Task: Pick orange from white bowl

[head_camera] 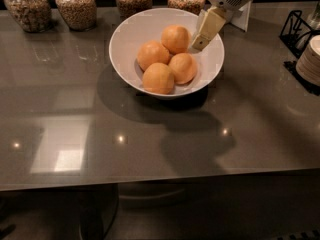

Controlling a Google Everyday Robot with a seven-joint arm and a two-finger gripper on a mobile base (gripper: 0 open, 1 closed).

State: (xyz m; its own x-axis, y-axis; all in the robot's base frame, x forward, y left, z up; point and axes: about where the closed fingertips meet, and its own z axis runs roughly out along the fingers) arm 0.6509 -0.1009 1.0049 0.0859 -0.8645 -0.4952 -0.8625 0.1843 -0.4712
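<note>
A large glossy white bowl (125,39) stands on the grey table and holds several oranges. The back orange (175,38) lies nearest my gripper; others lie at the left (153,55), right (182,68) and front (158,78). My gripper (200,43) comes down from the upper right, with its cream-coloured fingers (209,28) over the bowl's right inner side, just right of the back orange. It holds nothing that I can see.
Several glass jars of grain (76,6) line the table's back edge. A black wire rack (296,30) and a stack of white plates (310,60) stand at the right edge. The table's front edge (150,181) runs across the lower frame.
</note>
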